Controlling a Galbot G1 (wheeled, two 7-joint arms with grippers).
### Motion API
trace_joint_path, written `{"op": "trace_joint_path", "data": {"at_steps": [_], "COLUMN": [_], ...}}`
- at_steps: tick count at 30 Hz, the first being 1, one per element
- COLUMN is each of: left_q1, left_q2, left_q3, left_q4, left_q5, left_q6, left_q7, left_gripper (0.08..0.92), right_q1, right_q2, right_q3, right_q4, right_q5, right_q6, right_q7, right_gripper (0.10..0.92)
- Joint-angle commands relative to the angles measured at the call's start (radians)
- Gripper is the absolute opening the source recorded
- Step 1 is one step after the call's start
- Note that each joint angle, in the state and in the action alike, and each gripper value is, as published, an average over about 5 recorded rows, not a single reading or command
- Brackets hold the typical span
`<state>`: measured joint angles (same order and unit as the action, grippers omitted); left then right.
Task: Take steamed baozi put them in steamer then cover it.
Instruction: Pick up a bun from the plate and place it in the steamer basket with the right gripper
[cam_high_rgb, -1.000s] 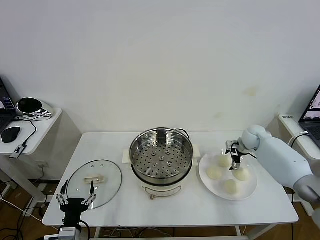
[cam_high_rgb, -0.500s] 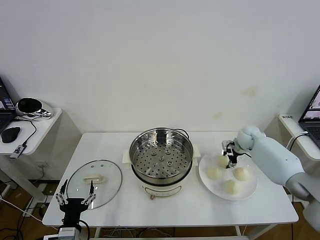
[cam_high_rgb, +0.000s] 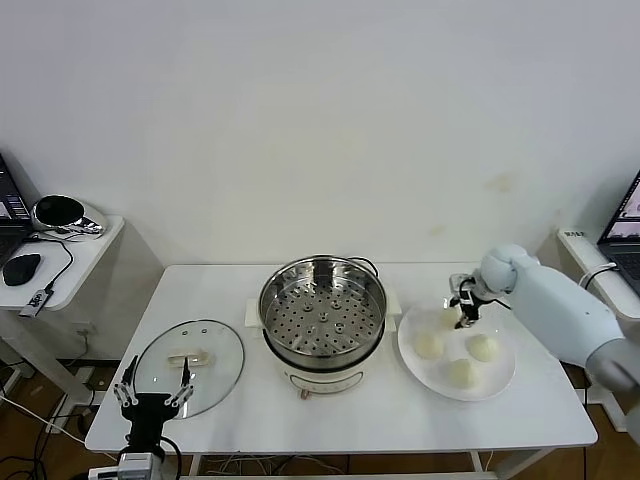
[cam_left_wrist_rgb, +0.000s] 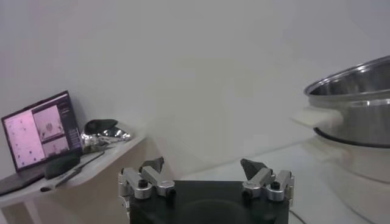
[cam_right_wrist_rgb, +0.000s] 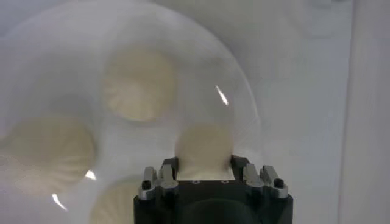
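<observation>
My right gripper is shut on one cream-white baozi and holds it just above the far side of the white plate. Three more baozi lie on the plate: one at the left, one at the right, one at the front. The steel steamer stands open at the table's middle with its perforated tray bare; it also shows in the left wrist view. The glass cover lies flat at the front left. My left gripper is open and parked at its near edge.
A side table at the left carries a laptop, a mouse and a shiny bowl. Another laptop stands on a stand at the right. The white wall is close behind the table.
My right gripper has shifted from between the baozi to the far baozi, closed on it and risen slightly. The left arm has not moved.
</observation>
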<state>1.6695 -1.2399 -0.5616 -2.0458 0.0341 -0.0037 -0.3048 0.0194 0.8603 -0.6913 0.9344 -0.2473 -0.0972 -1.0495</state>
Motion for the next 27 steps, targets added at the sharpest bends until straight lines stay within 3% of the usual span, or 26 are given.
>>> {"op": "trace_joint_path", "data": {"at_steps": [1, 8, 14, 22, 27], "left_q1": [-0.007, -0.020, -0.032, -0.038, -0.031], "left_q2": [0.010, 0.029, 0.041, 0.051, 0.046], "left_q3": [0.011, 0.015, 0.008, -0.016, -0.030], "left_q4": [0.004, 0.003, 0.008, 0.013, 0.010], "left_q5": [-0.006, -0.023, -0.043, -0.056, -0.056], "left_q6": [0.000, 0.000, -0.001, 0.001, -0.001], "left_q7": [0.001, 0.002, 0.002, 0.003, 0.004], "left_gripper": [0.823, 0.823, 0.823, 0.823, 0.823], "right_q1": [0.310, 0.623, 0.694, 0.640, 0.586], "right_q2": [-0.177, -0.108, 0.030, 0.284, 0.419], "right_q3": [-0.214, -0.439, -0.546, -0.591, -0.613], "right_q4": [0.277, 0.318, 0.323, 0.263, 0.146], "right_q5": [0.301, 0.447, 0.528, 0.479, 0.401], "right_q6": [-0.005, 0.049, 0.114, 0.247, 0.392], "right_q7": [-0.031, -0.066, -0.059, -0.033, -0.030], "right_gripper": [0.555, 0.563, 0.568, 0.568, 0.575]}}
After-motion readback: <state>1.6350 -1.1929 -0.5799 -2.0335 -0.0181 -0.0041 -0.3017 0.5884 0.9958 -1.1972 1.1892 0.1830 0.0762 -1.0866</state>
